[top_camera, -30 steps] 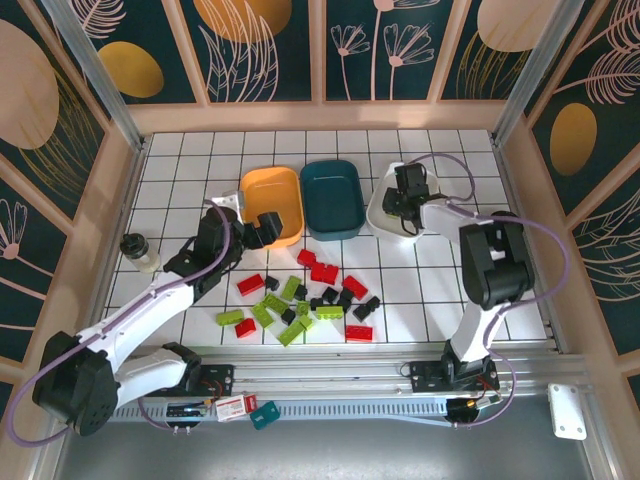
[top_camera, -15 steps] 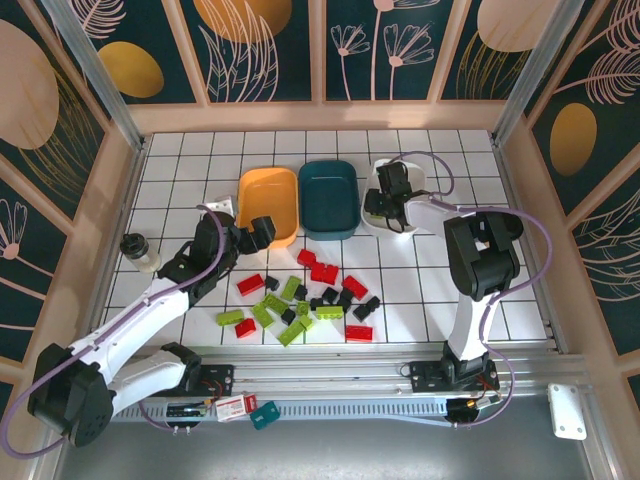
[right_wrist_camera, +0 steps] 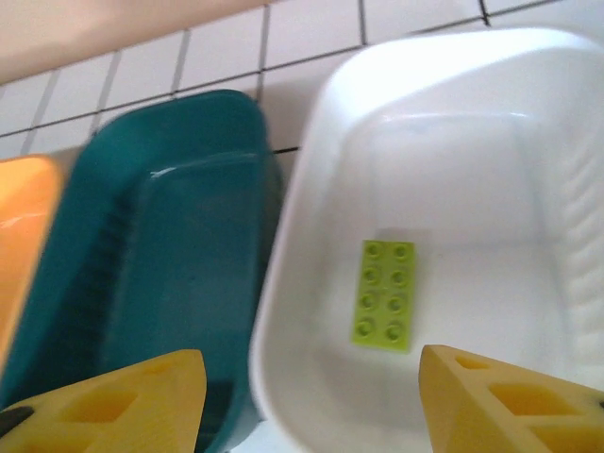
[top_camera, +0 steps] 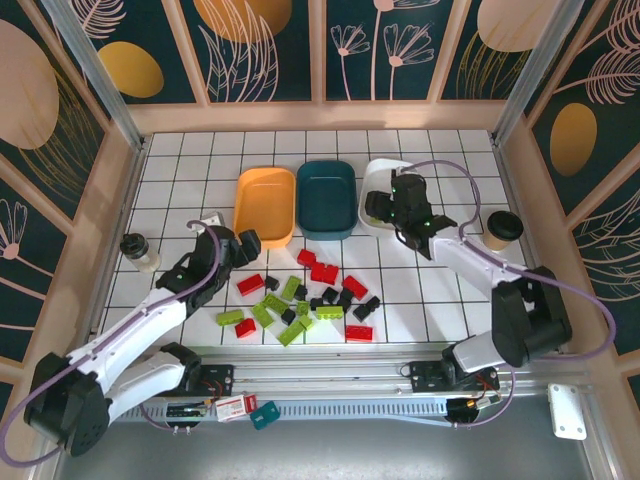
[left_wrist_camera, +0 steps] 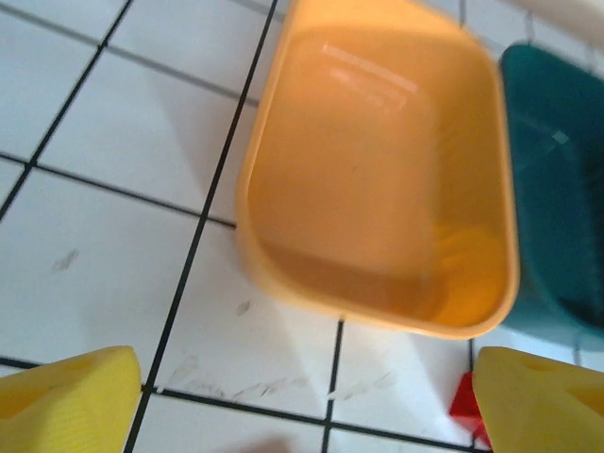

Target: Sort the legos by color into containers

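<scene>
Lime-green and studded, one lego (right_wrist_camera: 384, 294) lies flat on the smooth floor of the white tub (right_wrist_camera: 528, 123), evidently the home for green. The right gripper (right_wrist_camera: 316, 406) hovers over it, jaws apart and empty. The left gripper (left_wrist_camera: 302, 406) hangs wide apart before the glossy, round-cornered orange tub (left_wrist_camera: 377, 170), probably bound for a red piece. Other legos (top_camera: 305, 295) lie scattered on the tiled tabletop (top_camera: 180, 180), near the dark teal tub (top_camera: 328, 195).

L wrist cam: get only pt of teal tub (left_wrist_camera: 557, 170), cut at 3 o'clock edge; just a corner of red lego (left_wrist_camera: 464, 404) at 5 o'clock, rest behind finger (left_wrist_camera: 538, 401) of left hand (left_wrist_camera: 304, 401). Top cam: can't see 3 o'clock side of white tub (top_camera: 377, 178), under right hand (top_camera: 385, 205).
</scene>
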Motion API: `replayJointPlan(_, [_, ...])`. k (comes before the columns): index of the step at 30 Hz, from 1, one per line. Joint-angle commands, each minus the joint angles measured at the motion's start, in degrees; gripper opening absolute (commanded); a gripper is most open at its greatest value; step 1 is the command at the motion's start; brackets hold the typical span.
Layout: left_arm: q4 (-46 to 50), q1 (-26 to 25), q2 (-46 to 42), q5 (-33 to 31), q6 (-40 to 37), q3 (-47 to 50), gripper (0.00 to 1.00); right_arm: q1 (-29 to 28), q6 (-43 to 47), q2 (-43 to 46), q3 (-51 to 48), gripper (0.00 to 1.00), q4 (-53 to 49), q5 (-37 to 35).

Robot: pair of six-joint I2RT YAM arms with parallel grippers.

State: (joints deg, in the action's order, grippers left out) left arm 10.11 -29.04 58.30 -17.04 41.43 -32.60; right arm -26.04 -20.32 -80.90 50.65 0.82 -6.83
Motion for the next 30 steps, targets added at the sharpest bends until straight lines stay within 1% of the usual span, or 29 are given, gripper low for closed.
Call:
replayJointPlan(1, [0.06,0.04,5.48,4.4,-0.36,0.28,0.87,-1.38,-1.69,2.57,-3.89,0.62,0.25,-2.03])
replayJointPlan(3, [-1.23,0.03,8.57,7.54,-0.47,0.42,0.84,-1.65,-2.07,4.06,-5.38,0.62,0.15,-1.86])
replayJointPlan(5, [-1.27,0.03,10.58,9.02,-0.24,0.86,0.84,-1.65,-2.27,5.4,-6.55,0.62,-0.07,-1.85])
replayJointPlan(8, [1.3,0.04,12.0,8.93,0.33,1.84,0.85,-1.65,-2.21,6.76,-7.71,0.62,-0.34,-2.09])
replayJointPlan(11, [2.55,-0.01,11.1,8.57,1.55,4.42,0.85,-1.75,-2.23,7.38,-8.82,0.62,-0.14,-1.79])
replayJointPlan(13, [1.49,0.03,10.69,9.26,2.06,6.13,0.84,-1.74,-2.44,7.61,-9.66,0.62,0.55,-1.53])
replayJointPlan(15, [0.51,0.04,11.73,10.28,2.66,6.58,0.8,-1.77,-2.4,7.78,-10.13,0.62,1.01,-1.42])
replayJointPlan(17, [-0.62,0.04,13.24,10.63,3.04,6.24,0.78,-1.78,-2.15,7.78,-10.21,0.62,0.94,-1.35])
replayJointPlan(26, [-4.15,-0.02,17.43,13.07,2.74,5.62,0.8,-1.77,-1.31,8.93,-11.77,0.62,1.18,-2.41])
replayJointPlan(28, [-5.12,-0.05,18.22,13.76,2.78,5.8,0.76,-1.74,-1.39,8.76,-12.17,0.62,1.35,-2.48])
replayJointPlan(30, [-6.25,-0.04,19.0,14.51,3.03,5.78,0.71,-1.79,-1.35,8.49,-12.33,0.62,1.44,-2.49])
